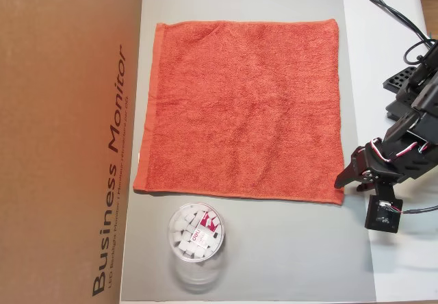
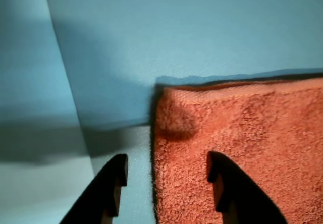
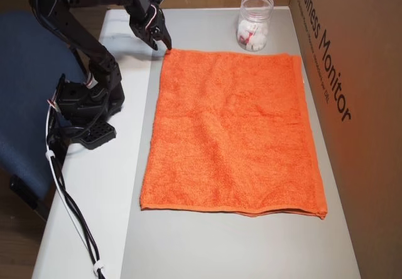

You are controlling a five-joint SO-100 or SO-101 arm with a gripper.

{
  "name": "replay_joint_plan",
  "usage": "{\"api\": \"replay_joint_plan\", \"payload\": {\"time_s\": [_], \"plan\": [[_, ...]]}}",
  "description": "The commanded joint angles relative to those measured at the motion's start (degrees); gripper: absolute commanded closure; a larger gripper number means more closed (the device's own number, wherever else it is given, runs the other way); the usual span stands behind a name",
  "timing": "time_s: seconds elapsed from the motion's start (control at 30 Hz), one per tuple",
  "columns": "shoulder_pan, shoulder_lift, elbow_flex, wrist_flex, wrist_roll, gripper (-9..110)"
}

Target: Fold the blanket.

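Jaws [image 2: 166,183] apart, straddling blanket [image 2: 242,148] corner edge.

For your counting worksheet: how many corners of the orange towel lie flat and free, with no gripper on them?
3. The blanket lies spread flat; in this overhead view its top-left, top-right and bottom-left corners are free. The gripper sits at the bottom-right one.

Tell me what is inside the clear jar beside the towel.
The clear jar holds small white pieces and a red-and-white label; what they are is unclear. Anything beneath them is hidden. The towel lies apart from it.
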Motion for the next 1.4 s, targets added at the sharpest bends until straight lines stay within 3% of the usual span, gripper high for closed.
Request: {"api": "replay_joint_plan", "payload": {"time_s": [0.0, 0.23, 0.5, 0.7, 0.83, 1.37], "plan": [[0.53, -0.97, -2.72, -2.55, 0.18, 86], [0.53, -5.27, -2.72, -9.84, 0.18, 86], [0.53, -8.53, -2.72, -10.37, 0.79, 86], [0.53, -11.07, -2.81, -10.37, 12.92, 86], [0.53, -12.3, -4.04, -10.2, 15.56, 86], [1.49, -18.28, -7.29, -10.28, 14.5, 86]]}}
